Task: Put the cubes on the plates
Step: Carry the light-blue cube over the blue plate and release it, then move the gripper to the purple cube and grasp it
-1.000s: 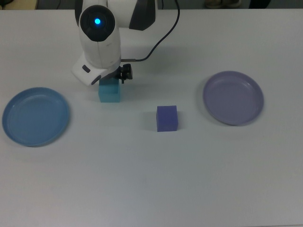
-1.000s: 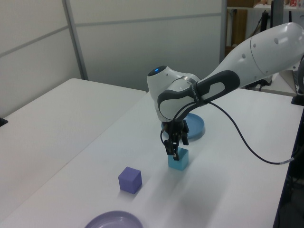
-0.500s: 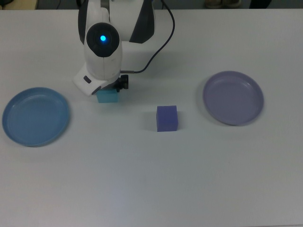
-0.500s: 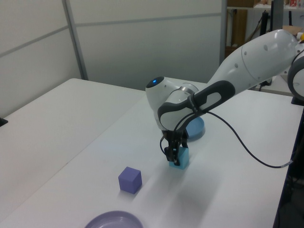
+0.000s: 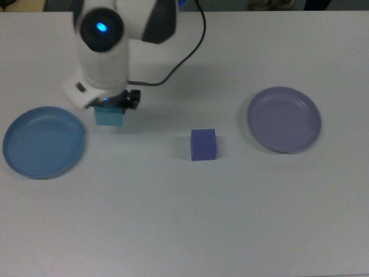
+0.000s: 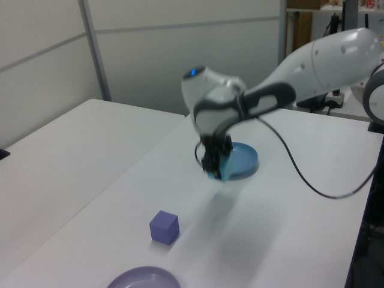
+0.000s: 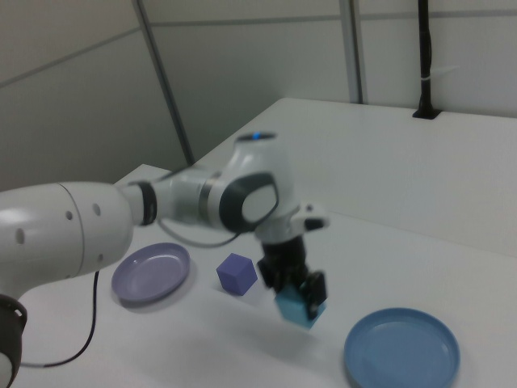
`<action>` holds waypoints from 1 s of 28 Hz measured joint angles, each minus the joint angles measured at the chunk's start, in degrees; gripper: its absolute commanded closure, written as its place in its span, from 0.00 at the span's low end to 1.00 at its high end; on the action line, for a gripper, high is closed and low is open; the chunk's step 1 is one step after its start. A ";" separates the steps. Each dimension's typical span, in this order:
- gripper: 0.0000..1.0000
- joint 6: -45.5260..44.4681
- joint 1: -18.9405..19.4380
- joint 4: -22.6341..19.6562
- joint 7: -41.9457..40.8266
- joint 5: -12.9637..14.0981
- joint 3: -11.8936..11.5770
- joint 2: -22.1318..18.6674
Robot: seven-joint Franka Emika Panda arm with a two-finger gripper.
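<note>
While it was sitting low over the table's middle half a second ago, the gripper [image 5: 110, 104] is now riding higher and nearer the top view's left, its fingers closing on the cyan cube [image 5: 109, 116] and carrying it clear of the white table [image 5: 230, 208]. That cube is hanging just under the claw, tilting slightly in the right view, close beside the blue plate [image 5: 43, 141] but not over it. Farther out, the violet cube [image 5: 203, 144] is resting unmoved at the centre, and the lavender plate [image 5: 284, 119] is lying well apart toward the top view's right.
</note>
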 measured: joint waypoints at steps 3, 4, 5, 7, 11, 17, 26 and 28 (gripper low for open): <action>0.84 -1.90 -3.48 5.03 -6.41 1.39 -0.07 -0.49; 0.84 -1.86 -4.57 5.82 -8.09 1.65 -0.09 -0.52; 0.83 -1.36 -5.61 6.33 -9.53 1.85 -0.10 -0.47; 0.83 1.31 -7.51 6.61 -11.37 2.07 -0.12 0.02; 0.83 6.56 -9.66 6.56 -12.18 2.09 -0.56 3.19; 0.72 8.75 -9.68 6.63 -12.19 2.08 -2.69 8.56; 0.00 9.03 -9.68 6.96 -12.19 2.08 -3.35 9.54; 0.00 9.03 -9.68 7.09 -12.18 2.08 -3.35 9.53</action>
